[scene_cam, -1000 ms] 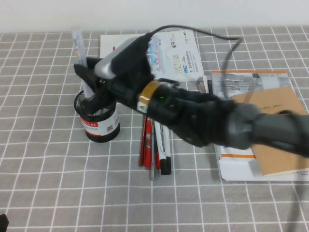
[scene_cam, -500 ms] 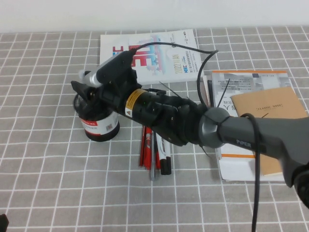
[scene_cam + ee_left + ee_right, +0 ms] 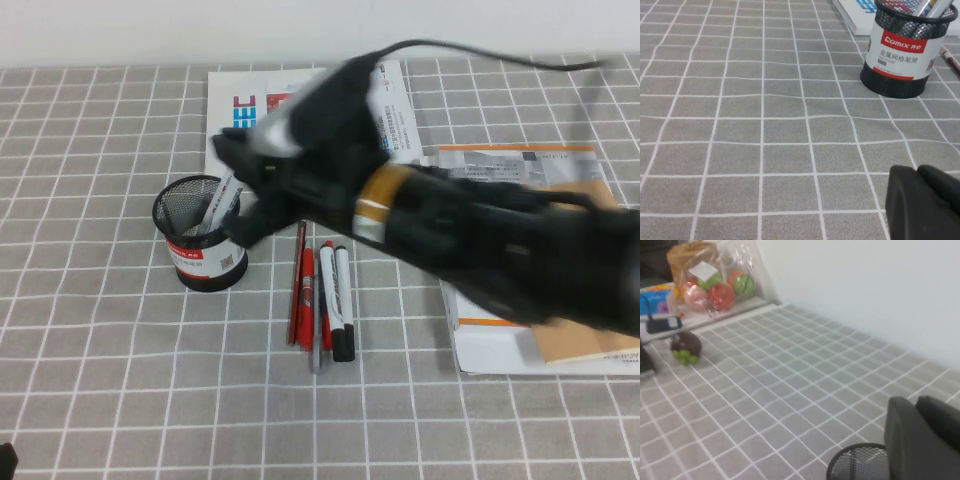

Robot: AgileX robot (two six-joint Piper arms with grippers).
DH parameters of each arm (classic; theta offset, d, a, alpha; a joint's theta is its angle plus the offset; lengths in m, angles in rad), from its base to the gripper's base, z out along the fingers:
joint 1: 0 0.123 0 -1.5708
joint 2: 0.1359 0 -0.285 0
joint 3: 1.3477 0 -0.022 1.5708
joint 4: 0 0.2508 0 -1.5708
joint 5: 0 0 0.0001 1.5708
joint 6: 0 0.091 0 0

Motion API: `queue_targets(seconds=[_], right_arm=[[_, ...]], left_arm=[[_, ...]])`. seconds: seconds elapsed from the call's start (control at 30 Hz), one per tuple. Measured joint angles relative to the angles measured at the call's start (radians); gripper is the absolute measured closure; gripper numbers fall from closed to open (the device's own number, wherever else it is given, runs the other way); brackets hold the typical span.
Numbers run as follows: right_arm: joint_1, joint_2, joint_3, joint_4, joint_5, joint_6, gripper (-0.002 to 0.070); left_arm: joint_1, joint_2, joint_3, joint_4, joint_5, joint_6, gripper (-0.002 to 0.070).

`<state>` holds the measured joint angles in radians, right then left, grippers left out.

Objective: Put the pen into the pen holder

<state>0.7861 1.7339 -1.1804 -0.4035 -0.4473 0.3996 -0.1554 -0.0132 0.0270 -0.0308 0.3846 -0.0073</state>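
The black mesh pen holder [image 3: 200, 248] with its white and red label stands left of centre. The slim white pen [image 3: 222, 203] leans inside it, its top past the rim, free of any gripper. My right gripper [image 3: 236, 186] hangs blurred just above and right of the holder; in the right wrist view [image 3: 918, 436] its fingers lie together and empty above the holder's rim [image 3: 856, 456]. My left gripper [image 3: 923, 196] is shut and empty, low over the cloth, well short of the holder [image 3: 902, 52], where pen tops [image 3: 926, 7] show.
A red pen [image 3: 303, 292], a thick white marker with black cap [image 3: 342, 300] and other pens lie right of the holder. A booklet [image 3: 398, 118] lies behind, books [image 3: 520, 170] at the right. A bag of fruit [image 3: 710, 280] sits far off.
The right gripper came down over the holder with the pen, then lifted up and to the right. The pen has left the gripper and now leans in the holder.
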Motion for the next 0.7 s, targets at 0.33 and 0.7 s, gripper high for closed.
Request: queue_targets(seconds=[0.33,0.7], right_arm=[[0.0,-0.451,0.278,-0.045,0.305,-0.002,0.0688],[0.0,-0.794,0.543,-0.056,0.627,-0.002,0.0688]], left_arm=[[0.0,0.0,0.0,0.0,0.0,0.0,0.068],[0.0,0.0,0.0,0.0,0.0,0.0,0.068]])
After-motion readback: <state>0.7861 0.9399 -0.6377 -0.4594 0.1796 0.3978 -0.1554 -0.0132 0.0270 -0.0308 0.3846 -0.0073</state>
